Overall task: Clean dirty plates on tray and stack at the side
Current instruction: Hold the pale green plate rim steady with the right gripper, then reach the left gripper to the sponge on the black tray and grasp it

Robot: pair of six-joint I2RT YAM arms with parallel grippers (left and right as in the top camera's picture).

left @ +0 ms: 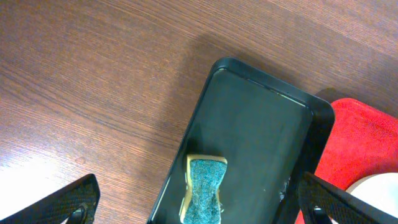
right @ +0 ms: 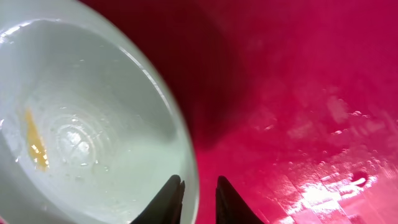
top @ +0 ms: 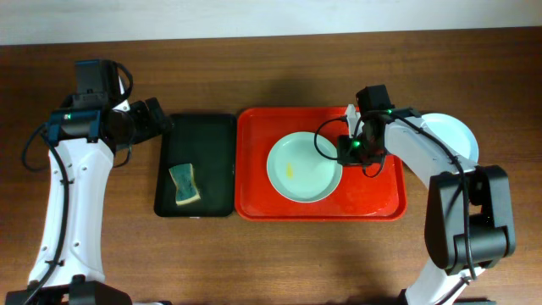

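Note:
A pale mint plate (top: 303, 167) with a yellow smear lies in the red tray (top: 381, 199). My right gripper (top: 347, 151) is at the plate's right rim. In the right wrist view its fingers (right: 198, 194) are nearly closed, one finger inside the plate (right: 81, 124) and one outside over the tray (right: 298, 93), pinching the rim. Another pale plate (top: 453, 135) sits on the table right of the tray, partly hidden by the right arm. A third plate is not seen apart. My left gripper (top: 157, 119) is open and empty, over the black tray's far left corner.
A narrow black tray (top: 212, 135) stands left of the red tray and holds a green and yellow sponge (top: 184, 184). The sponge (left: 205, 186) and black tray (left: 261, 124) show below my left fingers (left: 199, 214). Bare wooden table surrounds both trays.

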